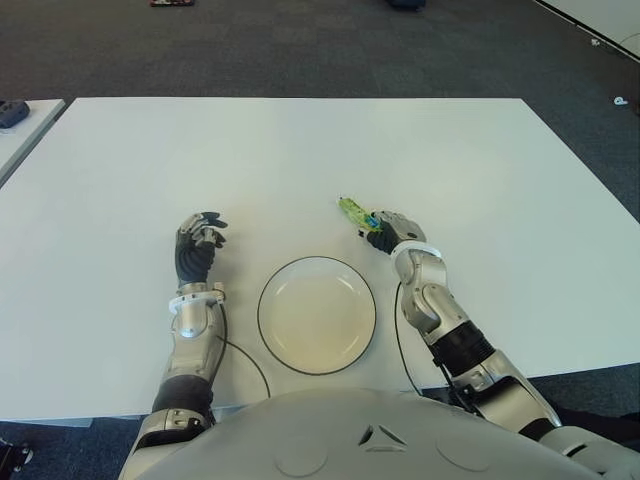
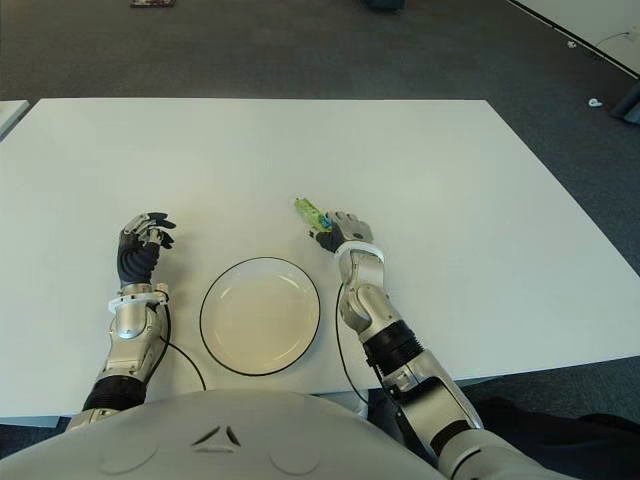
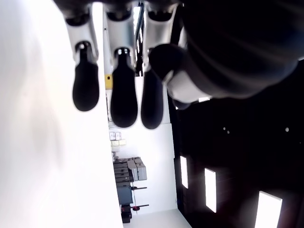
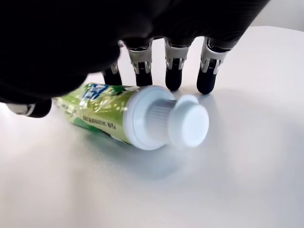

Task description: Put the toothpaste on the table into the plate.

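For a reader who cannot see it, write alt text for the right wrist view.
A green toothpaste tube with a white cap lies on its side on the white table. The robot's right hand arches over it, black fingertips pointing down at the table just beyond the tube.

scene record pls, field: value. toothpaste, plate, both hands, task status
toothpaste: green tube, white cap, lying on the white table, beyond the plate's right side
plate: white, dark rim, holds nothing, near the table's front edge between the arms
right hand: over the tube's cap end, fingers reaching down past it; not closed on it
left hand: idle, left of the plate, holding nothing, fingers loosely curled
task status: tube not yet lifted, not yet in plate
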`<control>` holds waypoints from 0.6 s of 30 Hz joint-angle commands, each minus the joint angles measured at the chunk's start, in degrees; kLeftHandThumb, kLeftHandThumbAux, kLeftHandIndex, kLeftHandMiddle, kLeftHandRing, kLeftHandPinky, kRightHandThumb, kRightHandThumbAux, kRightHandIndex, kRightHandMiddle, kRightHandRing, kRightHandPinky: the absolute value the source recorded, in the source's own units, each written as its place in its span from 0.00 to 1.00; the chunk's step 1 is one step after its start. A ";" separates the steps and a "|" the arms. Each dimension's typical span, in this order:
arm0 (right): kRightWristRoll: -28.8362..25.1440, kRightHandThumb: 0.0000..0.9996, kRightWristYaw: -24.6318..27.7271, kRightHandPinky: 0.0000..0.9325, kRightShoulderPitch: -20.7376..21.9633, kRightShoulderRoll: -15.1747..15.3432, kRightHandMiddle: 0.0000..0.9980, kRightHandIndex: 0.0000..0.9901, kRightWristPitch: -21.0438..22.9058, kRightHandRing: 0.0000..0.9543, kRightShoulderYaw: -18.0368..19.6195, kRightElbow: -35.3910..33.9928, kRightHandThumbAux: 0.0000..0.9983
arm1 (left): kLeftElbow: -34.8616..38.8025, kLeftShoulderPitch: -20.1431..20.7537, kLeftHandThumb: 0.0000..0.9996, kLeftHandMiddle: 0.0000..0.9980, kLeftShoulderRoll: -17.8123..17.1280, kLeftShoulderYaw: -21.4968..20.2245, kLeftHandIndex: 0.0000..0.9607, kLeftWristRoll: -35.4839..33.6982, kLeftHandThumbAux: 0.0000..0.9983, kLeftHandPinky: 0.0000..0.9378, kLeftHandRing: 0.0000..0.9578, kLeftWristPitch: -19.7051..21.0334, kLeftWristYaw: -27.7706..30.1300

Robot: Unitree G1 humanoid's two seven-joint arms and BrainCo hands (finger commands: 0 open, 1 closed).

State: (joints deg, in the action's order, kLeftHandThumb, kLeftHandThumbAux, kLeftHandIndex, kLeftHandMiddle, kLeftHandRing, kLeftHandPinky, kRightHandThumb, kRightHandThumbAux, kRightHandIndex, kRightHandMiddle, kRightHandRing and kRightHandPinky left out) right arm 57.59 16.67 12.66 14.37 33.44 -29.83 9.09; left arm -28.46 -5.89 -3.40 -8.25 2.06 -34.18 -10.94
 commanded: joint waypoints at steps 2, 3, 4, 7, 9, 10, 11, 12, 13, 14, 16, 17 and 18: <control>-1.47 0.49 -2.14 0.00 2.21 -1.39 0.00 0.00 -0.18 0.00 -0.41 7.95 0.10 | -0.83 -1.64 0.83 0.50 0.31 -0.12 0.42 -0.24 0.68 0.65 0.66 1.35 0.57; -1.52 0.49 -2.55 0.00 2.51 -1.54 0.00 0.00 -0.24 0.00 -0.54 8.91 0.10 | -0.78 -1.65 0.83 0.50 0.33 -0.15 0.42 -0.16 0.68 0.65 0.66 1.49 0.42; -1.56 0.49 -2.84 0.00 2.73 -1.64 0.00 0.00 -0.25 0.00 -0.65 9.51 0.10 | -0.74 -1.66 0.83 0.50 0.34 -0.17 0.42 -0.10 0.68 0.65 0.66 1.58 0.32; -1.37 0.49 -4.16 0.00 3.83 -2.23 0.00 0.00 -0.38 0.00 -1.37 12.82 0.11 | -0.78 -1.60 0.83 0.50 0.29 -0.22 0.42 0.51 0.68 0.65 0.66 1.64 -0.36; -1.35 0.49 -4.80 0.00 4.31 -2.51 0.00 0.00 -0.38 0.00 -1.69 14.17 0.11 | -0.75 -1.58 0.83 0.50 0.27 -0.22 0.42 0.80 0.68 0.65 0.65 1.69 -0.58; -1.42 0.49 -5.02 0.00 4.46 -2.58 0.00 0.00 -0.39 0.00 -1.76 14.55 0.11 | -0.73 -1.57 0.83 0.50 0.27 -0.23 0.42 0.87 0.68 0.65 0.65 1.71 -0.62; -1.39 0.49 -5.46 0.00 4.72 -2.83 0.00 0.00 -0.37 0.00 -1.96 15.41 0.11 | -0.71 -1.56 0.83 0.50 0.24 -0.18 0.42 1.12 0.68 0.65 0.65 1.75 -0.77; -1.34 0.49 -5.88 0.00 4.99 -3.10 0.00 0.00 -0.33 0.00 -2.20 16.30 0.11 | -0.69 -1.55 0.83 0.49 0.19 -0.14 0.42 1.38 0.68 0.65 0.65 1.78 -0.91; -1.33 0.50 -6.21 0.00 5.19 -3.29 0.00 0.00 -0.29 0.00 -2.37 16.96 0.11 | -0.68 -1.55 0.83 0.49 0.16 -0.10 0.42 1.56 0.68 0.65 0.65 1.80 -1.01; -1.35 0.50 -6.45 0.00 5.34 -3.41 0.00 0.00 -0.27 0.00 -2.49 17.41 0.11 | -0.67 -1.55 0.83 0.49 0.15 -0.09 0.42 1.66 0.68 0.65 0.65 1.81 -1.07; -1.47 0.50 -6.74 0.00 5.57 -3.56 0.00 0.00 -0.23 0.00 -2.67 17.98 0.11 | -0.62 -1.54 0.83 0.49 0.16 -0.10 0.42 1.74 0.68 0.65 0.66 1.90 -1.09; -1.46 0.50 -6.81 0.00 5.74 -3.69 0.00 0.00 -0.14 0.00 -2.83 18.38 0.11 | -0.60 -1.53 0.84 0.49 0.18 -0.11 0.42 1.76 0.68 0.65 0.65 1.96 -1.11; -1.48 0.51 -6.88 0.00 5.87 -3.78 0.00 0.00 -0.07 0.00 -2.96 18.69 0.12 | -0.59 -1.53 0.84 0.49 0.19 -0.11 0.42 1.77 0.68 0.65 0.65 1.99 -1.13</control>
State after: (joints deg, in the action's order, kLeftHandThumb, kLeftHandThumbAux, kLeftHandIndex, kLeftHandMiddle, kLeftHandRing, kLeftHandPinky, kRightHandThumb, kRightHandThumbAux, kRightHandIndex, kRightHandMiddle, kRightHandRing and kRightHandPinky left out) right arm 57.98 8.35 19.79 11.21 33.17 -32.08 24.38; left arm -28.05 -6.31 -3.38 -8.31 2.93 -33.12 -11.41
